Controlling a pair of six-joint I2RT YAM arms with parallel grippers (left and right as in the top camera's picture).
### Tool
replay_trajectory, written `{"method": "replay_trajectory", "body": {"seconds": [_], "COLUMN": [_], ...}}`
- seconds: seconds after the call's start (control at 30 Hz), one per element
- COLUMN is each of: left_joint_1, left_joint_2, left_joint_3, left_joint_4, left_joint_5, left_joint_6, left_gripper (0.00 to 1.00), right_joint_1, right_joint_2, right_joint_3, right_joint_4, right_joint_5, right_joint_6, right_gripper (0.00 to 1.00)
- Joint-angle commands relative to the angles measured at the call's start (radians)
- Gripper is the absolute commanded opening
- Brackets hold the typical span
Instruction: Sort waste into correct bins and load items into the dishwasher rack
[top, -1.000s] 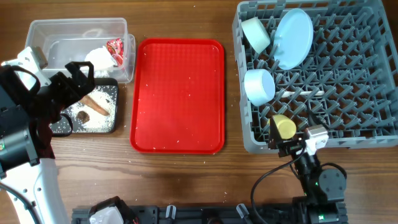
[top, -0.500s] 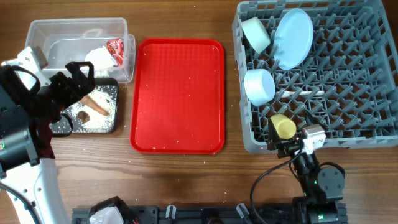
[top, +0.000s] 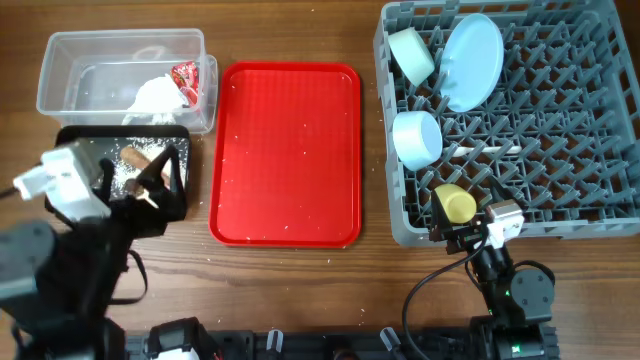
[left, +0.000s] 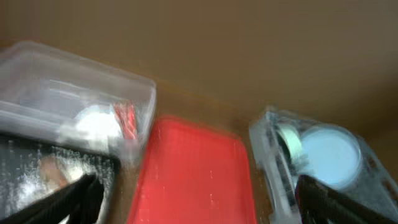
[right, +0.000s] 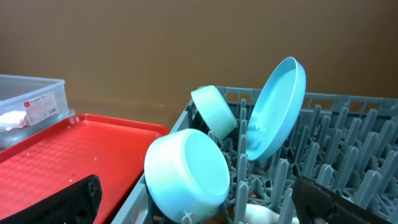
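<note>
The grey dishwasher rack (top: 560, 150) holds a pale blue plate (top: 472, 60), a mint bowl (top: 411, 55), a white bowl (top: 417, 138), a yellow cup (top: 458, 205) and a white spoon (top: 492, 150). The clear tub (top: 90, 60) holds white tissue (top: 153, 97) and a red wrapper (top: 187, 82). The black tray (top: 75, 140) holds white crumbs and a brown lump (top: 133, 157). My left gripper (top: 155, 190) is open and empty over the tray's front right part; its wrist view (left: 199, 214) is blurred. My right gripper (top: 462, 232) is open and empty at the rack's front edge, by the cup; in its wrist view (right: 199, 211) it faces the white bowl (right: 186, 171).
A flat red serving tray (top: 285, 150) with a few white specks lies between the bins and the rack. It also shows in the left wrist view (left: 193, 168) and the right wrist view (right: 62, 155). Bare wooden table runs along the front.
My left arm has pulled back toward the table's front, from the tub's edge to the black tray's front part. The right arm has not moved.
</note>
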Motion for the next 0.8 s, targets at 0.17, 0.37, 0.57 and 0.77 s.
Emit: {"method": "replay_trajectory", "body": {"seconds": [0.17,0.37,0.57,0.77], "left_joint_1": [-0.123,-0.128,-0.148,-0.154], "left_joint_2": [-0.408,-0.584,-0.636,-0.636], "left_joint_3": [-0.763,-0.974,-1.021,-1.051], "left_joint_4": [0.737,0.825,0.826,0.834], "left_joint_5": [-0.213,-0.213,-0.215,-0.271], "left_joint_6": [0.017,0.065,0.068,0.067], "left_gripper": [1.00,1.00,1.00,1.00], "right_joint_1": [0.004,0.004,0.004,0.004], "right_joint_2": [-0.011,-0.011,-0.011,-0.011], "right_joint_3": [-0.002,-0.002,-0.002,-0.002], "right_joint_4": [0.003,0.003,0.003,0.003], "right_joint_5": [-0.024,-0.024,-0.024,-0.024], "right_joint_6": [-0.014,-0.013,-0.014,-0.014], "right_gripper": [1.00,1.00,0.99,1.00]}}
